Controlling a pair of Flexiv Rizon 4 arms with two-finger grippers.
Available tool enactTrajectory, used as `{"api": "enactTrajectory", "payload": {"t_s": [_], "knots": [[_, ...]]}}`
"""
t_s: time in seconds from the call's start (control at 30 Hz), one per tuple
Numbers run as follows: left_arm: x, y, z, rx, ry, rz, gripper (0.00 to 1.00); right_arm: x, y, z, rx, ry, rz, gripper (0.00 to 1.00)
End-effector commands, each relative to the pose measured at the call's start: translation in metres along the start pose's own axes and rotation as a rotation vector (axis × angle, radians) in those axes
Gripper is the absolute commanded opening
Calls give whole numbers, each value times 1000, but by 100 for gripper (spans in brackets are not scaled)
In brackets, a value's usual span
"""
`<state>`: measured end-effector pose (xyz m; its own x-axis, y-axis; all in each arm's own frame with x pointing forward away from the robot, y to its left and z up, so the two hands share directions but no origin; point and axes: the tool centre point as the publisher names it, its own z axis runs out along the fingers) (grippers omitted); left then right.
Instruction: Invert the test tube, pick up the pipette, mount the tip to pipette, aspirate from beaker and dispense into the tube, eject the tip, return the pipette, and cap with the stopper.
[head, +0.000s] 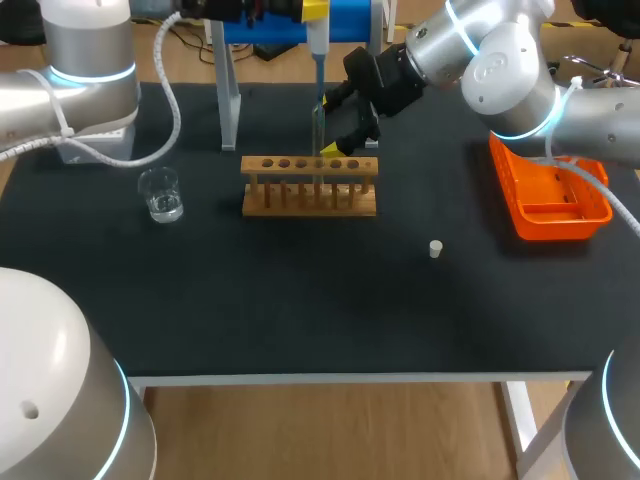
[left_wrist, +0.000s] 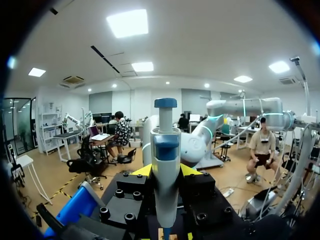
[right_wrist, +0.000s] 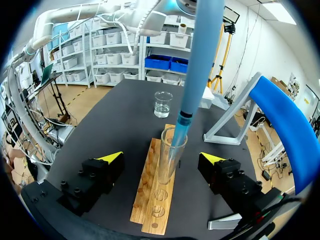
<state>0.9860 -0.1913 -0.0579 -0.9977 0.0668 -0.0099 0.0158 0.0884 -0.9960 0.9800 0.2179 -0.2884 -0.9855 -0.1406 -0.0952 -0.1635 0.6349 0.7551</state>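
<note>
My left gripper (head: 312, 12) is high at the table's back, shut on the blue and white pipette (left_wrist: 165, 160), which hangs straight down. The pipette's shaft (head: 318, 85) carries a tip that reaches into the mouth of the clear test tube (right_wrist: 171, 155). The tube stands upright in the wooden rack (head: 310, 188). My right gripper (right_wrist: 161, 159) is open, with one finger on each side of the tube and neither touching it. The beaker (head: 160, 195) with clear liquid stands left of the rack. The small white stopper (head: 436, 249) lies right of the rack, nearer the front.
An orange tray (head: 548, 195) sits at the right edge, under my right arm. The blue pipette stand (right_wrist: 280, 125) on grey legs (head: 228, 100) stands behind the rack.
</note>
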Motion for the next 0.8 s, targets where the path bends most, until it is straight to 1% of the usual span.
{"api": "enactTrajectory", "payload": {"t_s": [0.03,0.8], "knots": [[-2,3,0,3,6,-1,0,0,0,-1,1,2,0,100],[1,16,-4,15,-16,-13,0,0,0,-1,1,2,0,100]]}}
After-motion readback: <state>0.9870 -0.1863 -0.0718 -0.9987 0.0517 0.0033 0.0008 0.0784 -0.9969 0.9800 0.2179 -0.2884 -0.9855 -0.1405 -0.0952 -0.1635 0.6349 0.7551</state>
